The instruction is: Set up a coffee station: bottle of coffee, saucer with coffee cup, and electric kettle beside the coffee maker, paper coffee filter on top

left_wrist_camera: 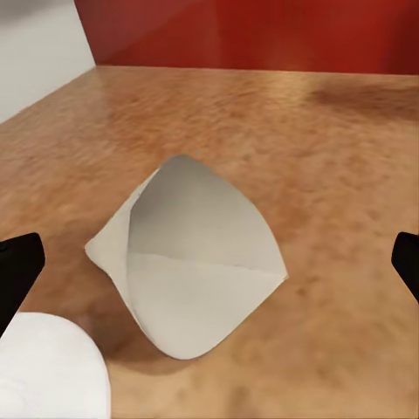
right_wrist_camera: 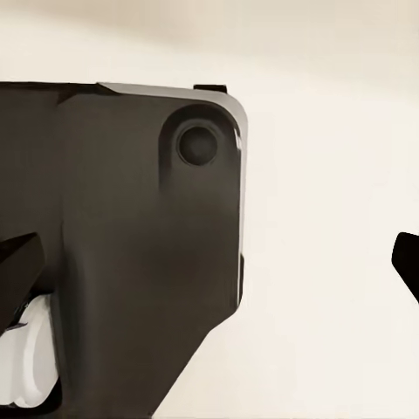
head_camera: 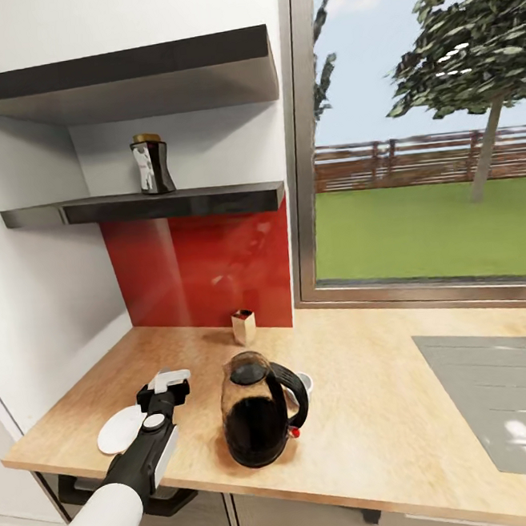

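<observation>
The kitchen countertop is seen to carry the electric kettle near its front edge, with the saucer well to its left. A small tan box stands by the red backsplash. The paper coffee filter lies on the wood. On the kitchen shelf the bottle of coffee is set upright.

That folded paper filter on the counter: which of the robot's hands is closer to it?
Left. Its left hand hovers right over the paper filter, fingers wide on either side. The right hand faces a dark panel elsewhere.
</observation>
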